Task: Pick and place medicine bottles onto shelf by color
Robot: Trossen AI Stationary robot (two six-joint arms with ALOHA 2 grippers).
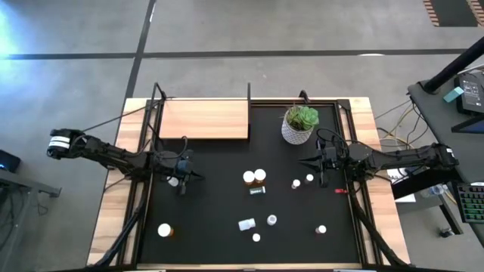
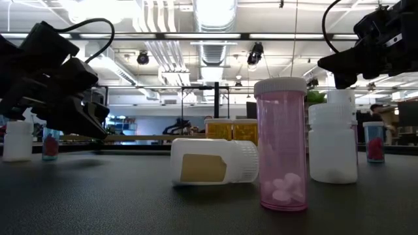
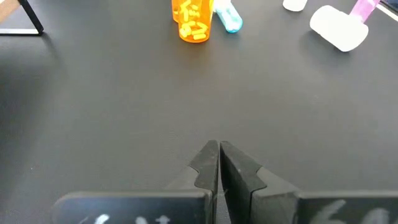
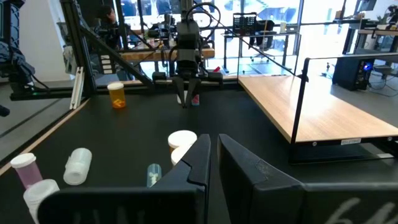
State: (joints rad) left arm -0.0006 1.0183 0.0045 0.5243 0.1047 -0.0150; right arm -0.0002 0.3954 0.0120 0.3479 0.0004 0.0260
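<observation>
While the medicine bottles [image 1: 259,178] sit scattered over the black mat [image 1: 219,219], both arms wait low at the mat's sides, and neither has taken a bottle. Some bottles stand upright, such as an orange pair near the middle, and a white one [image 1: 246,224] lies on its side toward the near edge; this spread suggests sorting has not begun. Bare on top, the light-wood shelf [image 1: 204,119] stands at the far left corner of the mat, beside a potted plant [image 1: 300,123]. At the left side of the mat, the left gripper [image 1: 182,183] hangs just above it, its fingers [image 3: 208,163] pressed together and empty. Opposite, at the right side, the right gripper [image 1: 323,170] points inward, fingers [image 4: 199,163] likewise clenched on nothing. A small red object [image 1: 341,191] lies near the right arm.
</observation>
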